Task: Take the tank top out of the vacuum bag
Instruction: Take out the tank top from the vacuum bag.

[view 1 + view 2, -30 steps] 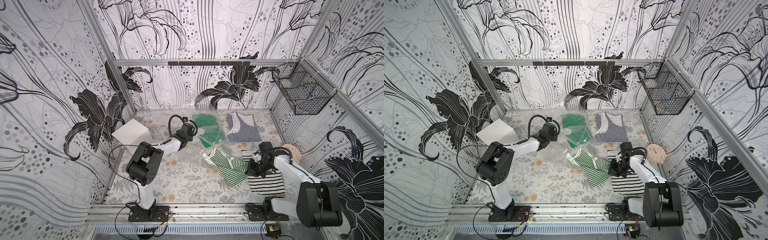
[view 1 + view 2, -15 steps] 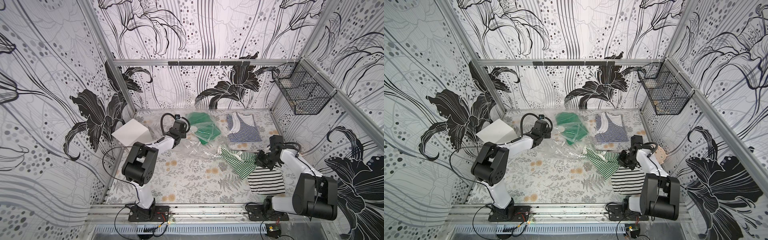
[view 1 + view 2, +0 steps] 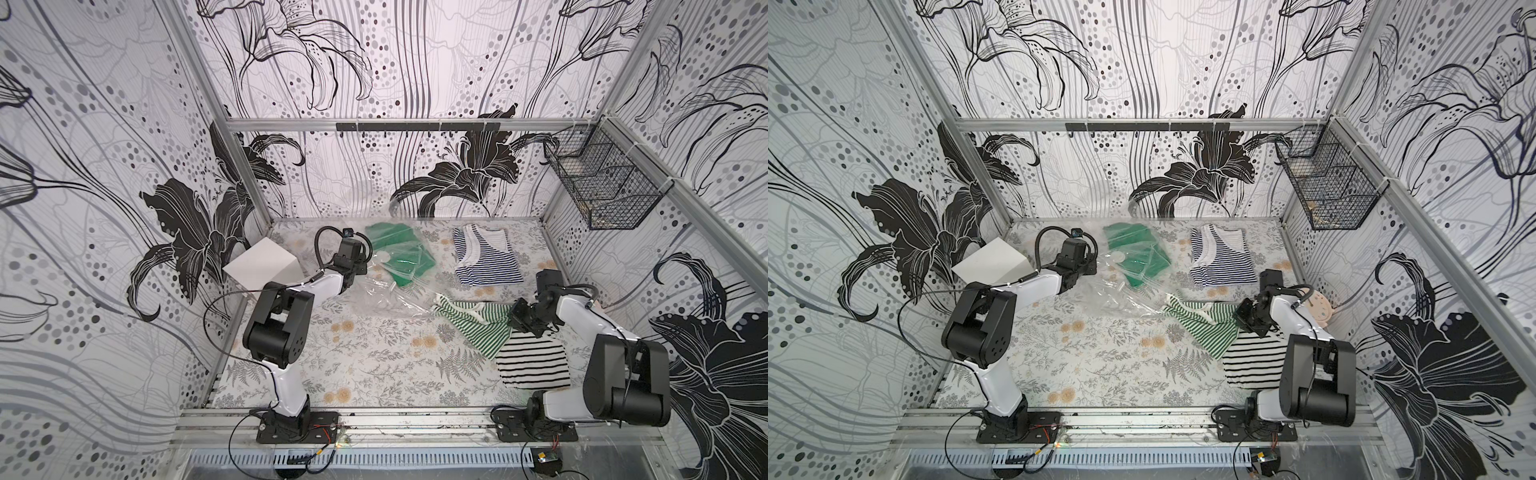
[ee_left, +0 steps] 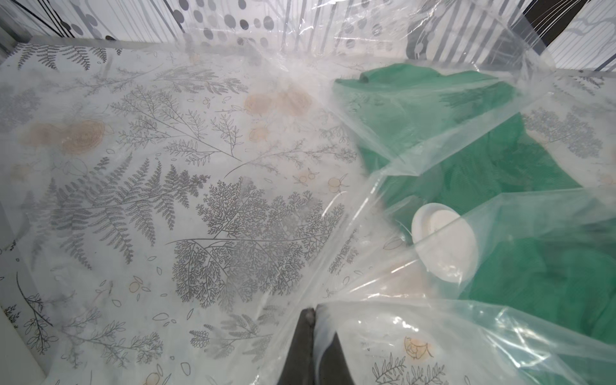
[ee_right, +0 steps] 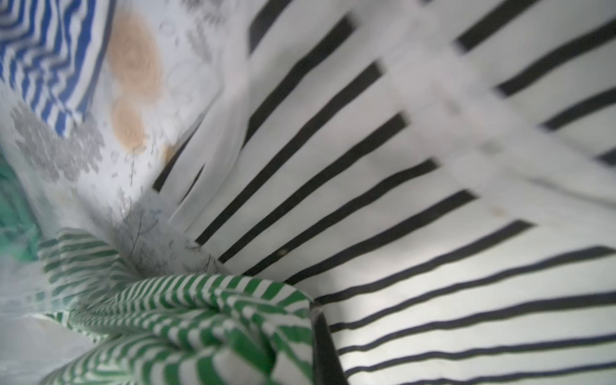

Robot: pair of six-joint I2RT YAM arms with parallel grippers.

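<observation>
The vacuum bag (image 3: 395,291) (image 3: 1125,293) lies crumpled on the floral table at mid-back. Its round white valve cap (image 4: 445,241) rests over a solid green garment (image 3: 401,253) inside it. My left gripper (image 3: 360,268) (image 4: 311,313) is shut on a fold of the bag's clear plastic at its left side. The green-and-white striped tank top (image 3: 473,322) (image 3: 1204,322) (image 5: 186,316) stretches rightward from the bag's mouth. My right gripper (image 3: 513,322) (image 5: 315,310) is shut on its right end, above a black-and-white striped garment.
A folded blue-striped top (image 3: 484,257) lies at the back right. The black-and-white striped garment (image 3: 532,361) lies at the front right. A white box (image 3: 262,270) stands by the left wall, a wire basket (image 3: 602,191) hangs on the right wall, and a pink round thing (image 3: 1318,309) lies behind my right arm.
My right gripper has dragged the striped tank top rightward out of the bag. My left gripper has pulled the bag's plastic back and to the left, stretching it.
</observation>
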